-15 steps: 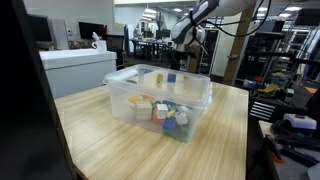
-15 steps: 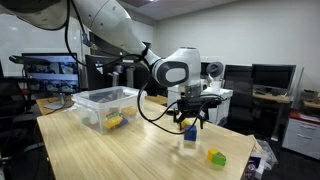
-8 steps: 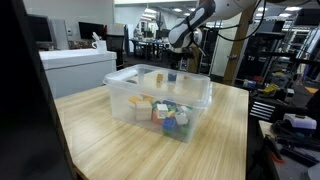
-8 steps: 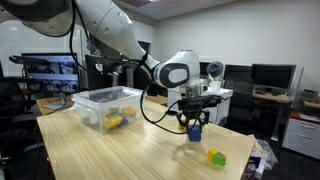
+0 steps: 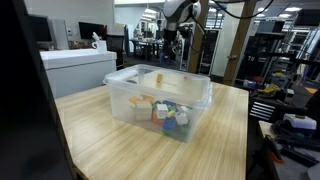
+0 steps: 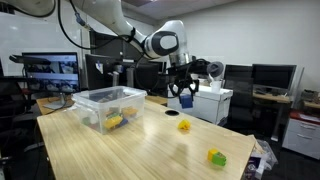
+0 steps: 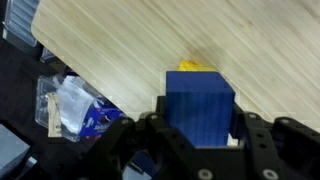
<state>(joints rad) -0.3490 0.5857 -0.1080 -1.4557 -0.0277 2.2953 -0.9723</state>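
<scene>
My gripper (image 7: 200, 128) is shut on a blue block (image 7: 200, 106), which fills the gap between the two black fingers (image 7: 158, 112). In an exterior view the gripper (image 6: 184, 97) hangs well above the wooden table (image 6: 130, 150) with the blue block (image 6: 185, 100) in it. Directly below on the table lies a small yellow block (image 6: 183, 126), which shows in the wrist view as a yellow block (image 7: 197, 67) just beyond the blue one. In an exterior view the gripper (image 5: 171, 30) is seen high behind the clear bin (image 5: 130, 100).
A clear plastic bin (image 6: 93, 113) holding several coloured blocks stands on the table. A green and yellow block (image 6: 216, 157) lies near the table's corner. Past the table edge (image 7: 90, 85) a plastic-wrapped item (image 7: 72, 107) lies on the floor. Desks and monitors surround the table.
The gripper has shut on the blue block that stood on the table and raised it high, leaving the yellow block below.
</scene>
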